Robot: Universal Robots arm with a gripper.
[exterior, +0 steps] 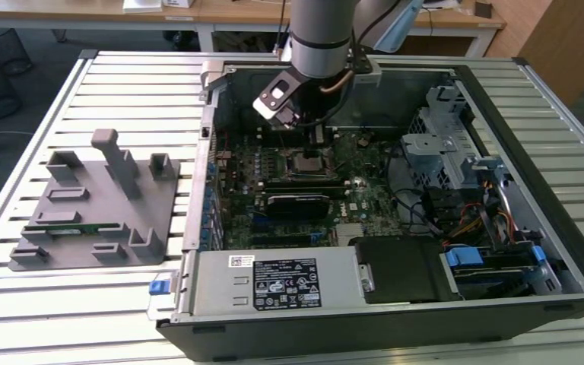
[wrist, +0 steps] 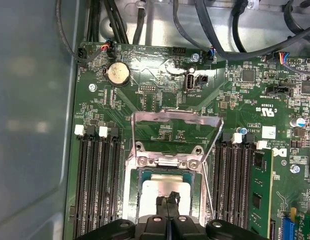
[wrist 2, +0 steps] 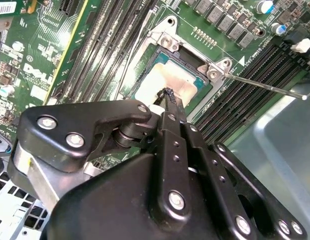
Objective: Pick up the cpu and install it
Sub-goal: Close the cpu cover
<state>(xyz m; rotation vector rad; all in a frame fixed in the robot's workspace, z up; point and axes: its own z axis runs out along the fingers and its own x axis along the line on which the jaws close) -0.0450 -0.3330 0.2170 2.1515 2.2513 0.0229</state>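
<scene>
1. Exterior view: the gripper [exterior: 309, 143] is seen lowered inside the computer case [exterior: 535, 251], directly over the socket [exterior: 310, 162].
2. Second wrist view: the cpu [wrist 2: 157, 82] is seen lying in the socket. The fingers are pressed together with nothing held between them, their tips at its top. Contact cannot be told.
3. First wrist view: the clamp plate [wrist: 176, 116] is seen folded open beside the socket. Seating is judged to be in hand, and a flat, square lie is called for.

You have bright, even light across the table [exterior: 119, 84]; the case [exterior: 394, 327] interior sits darker, and the cpu [wrist: 147, 192] glares pale in the first wrist view.
</scene>
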